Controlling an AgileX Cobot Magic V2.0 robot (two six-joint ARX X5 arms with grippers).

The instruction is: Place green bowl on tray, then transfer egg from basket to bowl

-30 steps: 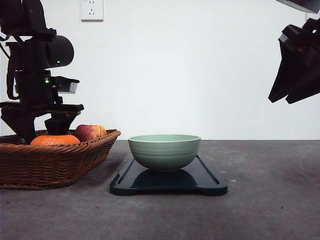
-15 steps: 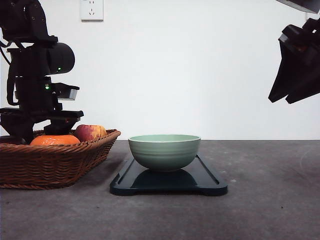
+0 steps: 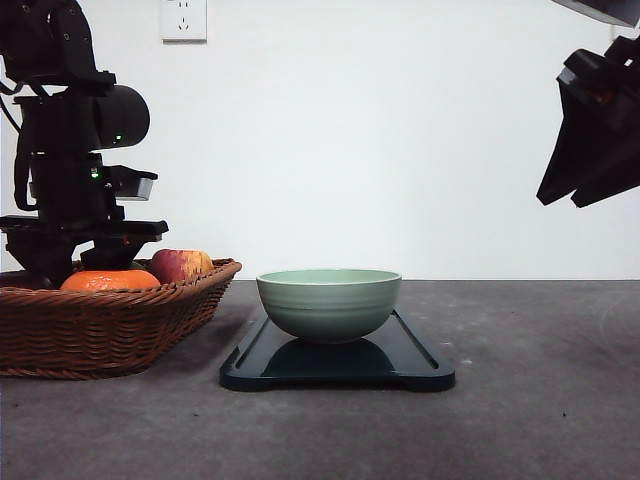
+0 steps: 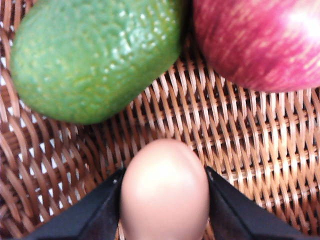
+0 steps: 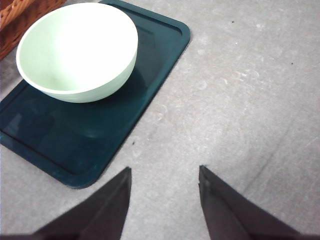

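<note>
Since a second ago the left arm has dropped slightly into the basket (image 3: 110, 320); over the last half second it has barely shifted. Right arm, green bowl and tray unchanged.

Left hand (image 4: 164, 200): down inside the basket at the bench's left edge, its two dark fingers (image 4: 95, 215) pressed against either side of the egg (image 4: 164, 192), pinching it. Egg is pale tan and rests on the woven basket floor. Just beyond it lie a bumpy green fruit (image 4: 95, 55) and a red apple (image 4: 260, 40), both clear of the egg. From the front, an orange fruit (image 3: 110, 281) also shows above the basket rim.

Green bowl (image 3: 328, 303): upright on the tray (image 3: 337, 365), toward its far end, nothing inside. Tray lies flat mid-bench, just right of the basket.

Right hand (image 5: 165, 200): raised high over the bench's right side, fingers spread apart, holding nothing, grey bench (image 5: 240, 100) visible between them.
</note>
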